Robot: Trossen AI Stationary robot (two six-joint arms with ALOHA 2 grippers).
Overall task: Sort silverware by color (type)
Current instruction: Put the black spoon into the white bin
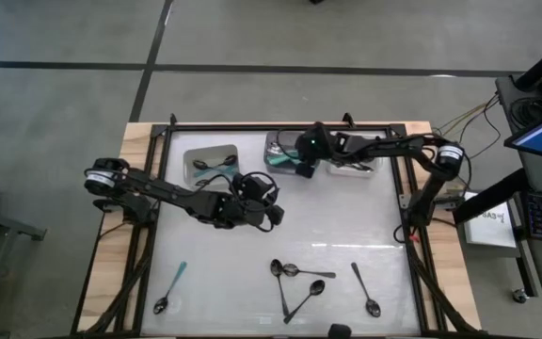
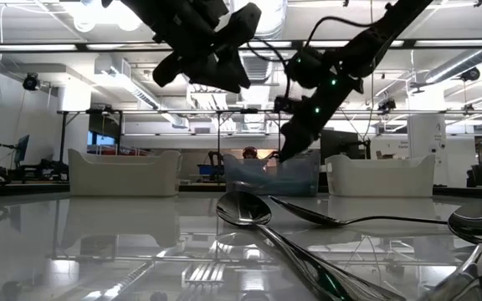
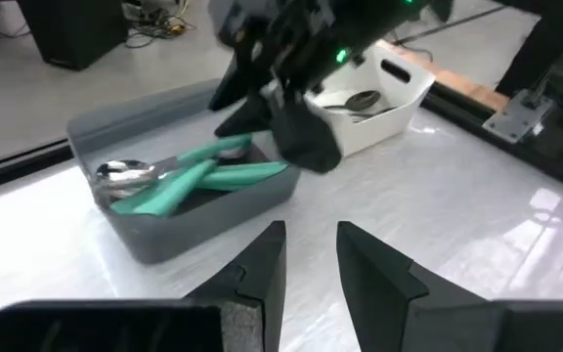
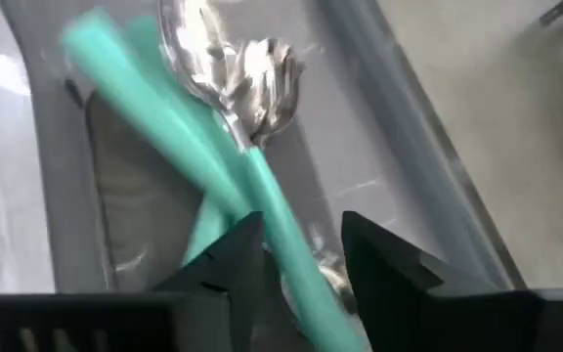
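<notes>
Teal-handled spoons (image 4: 225,171) lay in the grey bin (image 3: 178,233) under the right gripper (image 4: 301,256), its fingers parting to release one; light, stiff, slick, best pinched mid-handle. Left gripper (image 3: 311,264) hovered, parted, empty.

text: none legible | white sheet (image 1: 489,224) beside counter's right edge: dark print, too small to read | bins, spoons, arms: no readable labels, brands or numbers | room signs: unreadable

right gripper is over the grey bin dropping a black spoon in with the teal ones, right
Not quite: the spoon is teal-handled, not black. The right wrist view shows the right gripper open over the grey bin, a teal-handled spoon between its fingers, with other teal-handled spoons below.
</notes>
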